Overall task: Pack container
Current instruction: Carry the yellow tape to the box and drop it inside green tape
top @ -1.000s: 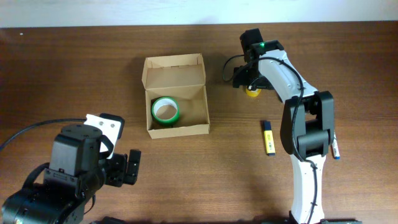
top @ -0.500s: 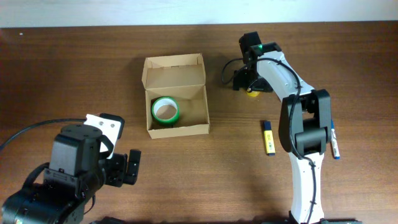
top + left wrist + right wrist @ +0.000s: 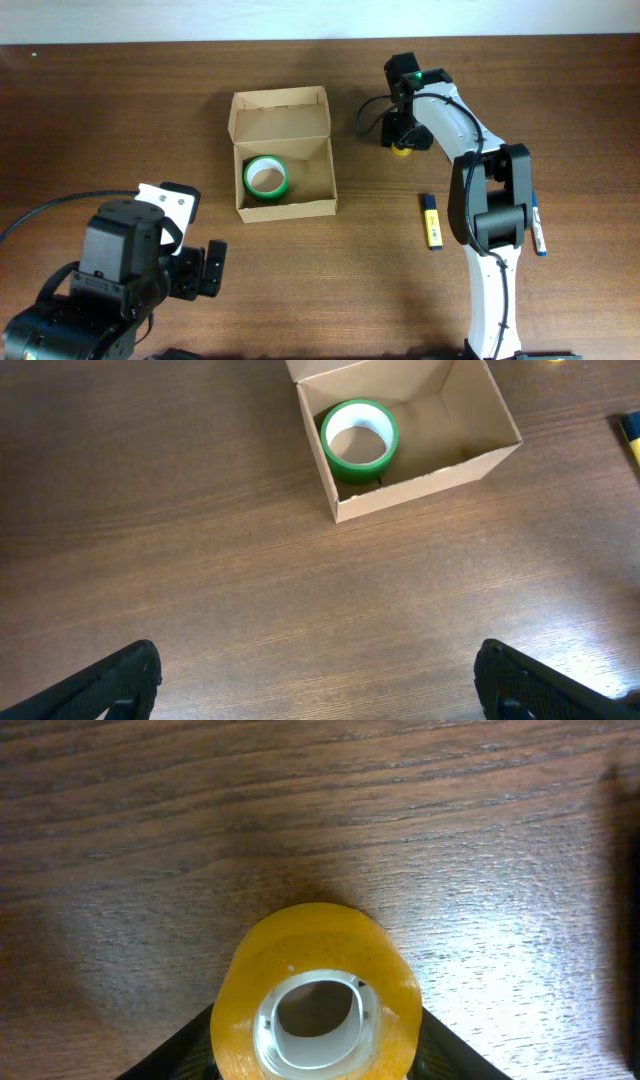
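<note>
While the box (image 3: 280,122) sits open, far on the bench (image 3: 120,120), with a green roll (image 3: 266,177) inside, the right pincer (image 3: 318,1038) straddles the yellow roll (image 3: 315,950) to its right, likely to carry it in; I cannot tell if it grips. The left pincer (image 3: 315,678) waits wide, near left, clear of the work. Since half a second ago the right pincer has settled closer over the roll.
</note>
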Tool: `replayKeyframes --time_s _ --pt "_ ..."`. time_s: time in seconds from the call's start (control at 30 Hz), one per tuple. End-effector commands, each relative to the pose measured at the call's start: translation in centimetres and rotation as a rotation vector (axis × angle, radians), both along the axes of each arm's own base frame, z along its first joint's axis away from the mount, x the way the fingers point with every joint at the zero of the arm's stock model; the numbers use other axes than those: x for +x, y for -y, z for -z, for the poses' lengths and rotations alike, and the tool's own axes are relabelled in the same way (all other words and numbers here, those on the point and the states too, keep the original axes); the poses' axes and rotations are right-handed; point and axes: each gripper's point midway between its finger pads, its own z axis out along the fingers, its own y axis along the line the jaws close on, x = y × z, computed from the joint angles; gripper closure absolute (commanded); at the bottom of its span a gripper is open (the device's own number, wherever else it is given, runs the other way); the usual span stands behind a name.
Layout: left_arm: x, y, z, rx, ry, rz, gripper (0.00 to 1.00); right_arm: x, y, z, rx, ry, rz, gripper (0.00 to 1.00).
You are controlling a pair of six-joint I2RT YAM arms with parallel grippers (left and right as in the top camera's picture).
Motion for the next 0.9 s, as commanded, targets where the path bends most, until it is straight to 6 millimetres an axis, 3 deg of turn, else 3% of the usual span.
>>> replayKeyframes --time_s 0.0,0.27,0.4,0.53,0.67,0.77,0.87 --pt "-0.1 0.1 -0.1 0.002 0.003 0.02 0.0 -0.6 0.0 1.2 -0.002 -0.028 -0.002 0.5" --pt "-0.1 0.1 -0.1 0.002 0.003 0.02 0.0 -0.5 0.0 0.7 -0.002 -0.031 -0.003 0.63" --pt "-0.1 0.1 -0.1 0.002 0.003 0.02 0.0 0.0 -0.2 -1.6 -0.001 -0.025 -0.003 0.63" --pt "-0.1 0.1 -0.1 0.002 0.003 0.02 0.0 -0.3 -0.8 -5.7 0.005 -0.034 -0.02 0.66" --pt "-0.1 0.1 -0.1 0.002 0.003 0.02 0.0 -1.0 -4.3 -11.3 0.103 -0.003 -0.098 0.7" --pt "-0.1 0.1 -0.1 0.003 0.003 0.019 0.0 -2.2 -9.6 -17.5 0.145 0.108 -0.234 0.7" --pt "-0.1 0.1 -0.1 0.002 0.003 0.02 0.0 -3.9 -14.0 -20.4 0.174 0.175 -0.331 0.69"
